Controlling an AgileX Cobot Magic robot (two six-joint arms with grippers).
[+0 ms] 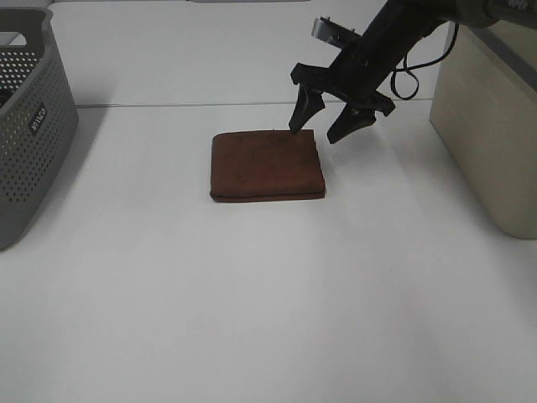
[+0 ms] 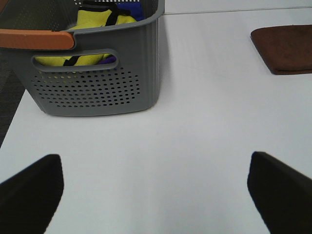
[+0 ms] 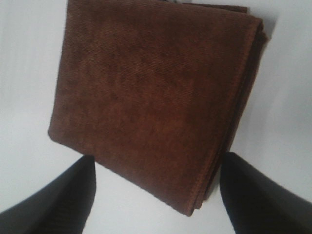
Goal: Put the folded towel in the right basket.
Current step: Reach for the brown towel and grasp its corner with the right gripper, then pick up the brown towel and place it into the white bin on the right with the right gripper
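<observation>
From up high, the brown towel (image 1: 267, 164) lies flat in the middle of the table (image 1: 252, 319). It is a bit wider side to side. The right gripper (image 1: 315, 133) hangs spread wide above its far corner.

In the left wrist view, the left gripper (image 2: 156, 195) is spread wide too, well apart from the towel.

In the right wrist view, the towel looks soft, light and floppy. Pinching all the layers at one edge seems best.

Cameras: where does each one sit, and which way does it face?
Exterior high: mounted high, looking down on the table, towel and grey basket; the right gripper shows.
Left wrist: on the left arm, facing the grey basket; the open left gripper shows.
Right wrist: on the right arm, looking down at the towel between open fingertips.
Shared: all three see the towel.
</observation>
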